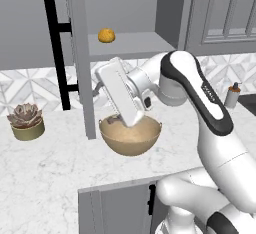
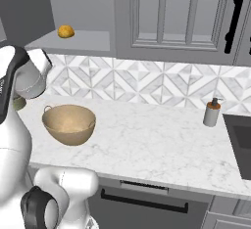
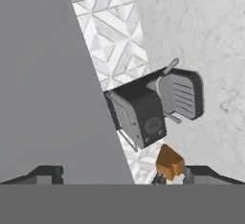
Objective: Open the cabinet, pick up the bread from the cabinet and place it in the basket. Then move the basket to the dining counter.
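The cabinet (image 1: pixel 135 44) stands open, its door (image 1: pixel 82 53) swung out edge-on with the black bar handle (image 1: pixel 56 48) at the left. On its shelf lies the bread (image 1: pixel 106 35), a small golden lump (image 2: pixel 66 31). Below on the marble worktop sits the tan basket (image 1: pixel 131 137), nothing in it (image 2: pixel 68 124). My gripper (image 1: pixel 98 89) hovers just above the basket's left rim, beside the door's edge and below the shelf. It is open (image 3: pixel 127 175) with nothing between its fingers. The dining counter is out of view.
A succulent pot (image 1: pixel 27 122) sits left of the door. A soap dispenser (image 2: pixel 212 113) and a sink (image 2: pixel 241 140) are at the right. Beyond the door the hand view shows a dark appliance (image 3: pixel 143 115) and a small brown chunk (image 3: pixel 168 163) on the worktop.
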### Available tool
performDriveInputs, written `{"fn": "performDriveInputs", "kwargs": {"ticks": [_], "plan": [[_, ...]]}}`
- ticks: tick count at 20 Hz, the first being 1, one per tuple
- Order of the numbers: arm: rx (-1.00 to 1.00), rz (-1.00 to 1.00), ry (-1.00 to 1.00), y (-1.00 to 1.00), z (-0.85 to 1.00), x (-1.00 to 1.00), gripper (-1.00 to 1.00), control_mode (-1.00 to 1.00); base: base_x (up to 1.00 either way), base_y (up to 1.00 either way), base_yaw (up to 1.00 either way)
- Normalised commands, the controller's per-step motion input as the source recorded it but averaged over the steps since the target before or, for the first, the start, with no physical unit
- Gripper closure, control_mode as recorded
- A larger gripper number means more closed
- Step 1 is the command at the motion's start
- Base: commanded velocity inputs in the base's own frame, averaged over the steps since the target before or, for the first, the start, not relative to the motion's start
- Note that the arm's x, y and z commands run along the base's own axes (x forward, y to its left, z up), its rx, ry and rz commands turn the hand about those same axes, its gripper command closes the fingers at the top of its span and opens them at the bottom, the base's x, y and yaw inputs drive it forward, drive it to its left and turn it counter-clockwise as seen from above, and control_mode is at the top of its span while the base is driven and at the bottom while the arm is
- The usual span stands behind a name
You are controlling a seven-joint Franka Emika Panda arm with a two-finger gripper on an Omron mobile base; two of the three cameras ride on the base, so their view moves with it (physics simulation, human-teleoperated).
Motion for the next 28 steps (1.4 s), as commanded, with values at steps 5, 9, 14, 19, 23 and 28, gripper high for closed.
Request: {"fn": "performDriveInputs", "kwargs": {"ticks": [5, 9, 14, 19, 23, 28], "plan": [[0.00, 0.20, -0.21, -1.00, -0.42, 0.54, -1.00, -1.00, 0.00, 0.00, 0.00], [-0.08, 0.12, -0.49, -0.96, -0.38, 0.51, -1.00, -1.00, 0.00, 0.00, 0.00], [-0.33, 0.14, -0.89, -0.64, -0.62, 0.12, -1.00, -1.00, 0.00, 0.00, 0.00], [-0.25, 0.00, -0.63, -0.28, -0.18, -0.09, -1.00, -1.00, 0.00, 0.00, 0.00], [-0.14, -0.18, -0.33, 0.05, 0.68, 0.27, -1.00, -1.00, 0.00, 0.00, 0.00], [-0.07, -0.31, -0.11, 0.03, 0.62, 0.48, -1.00, -1.00, 0.00, 0.00, 0.00]]}}
